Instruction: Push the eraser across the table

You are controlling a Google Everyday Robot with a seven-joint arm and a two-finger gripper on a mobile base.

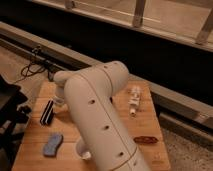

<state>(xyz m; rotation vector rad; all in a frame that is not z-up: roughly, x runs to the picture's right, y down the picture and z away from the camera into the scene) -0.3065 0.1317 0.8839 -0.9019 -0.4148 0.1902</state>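
Observation:
The eraser [47, 112], a small black block with a pale stripe, lies on the left part of the wooden table [150, 122], close to its left edge. My big white arm [97, 115] reaches across the middle of the table towards it. The gripper [59, 102] is at the arm's far end, right beside the eraser's right side and low over the table, mostly hidden by the arm.
A light blue sponge pad [52, 144] lies at the front left. A white bowl [83, 150] shows partly behind the arm. A white bottle [134, 99] and a red-brown item [146, 140] lie on the right. A black chair [10, 107] stands left of the table.

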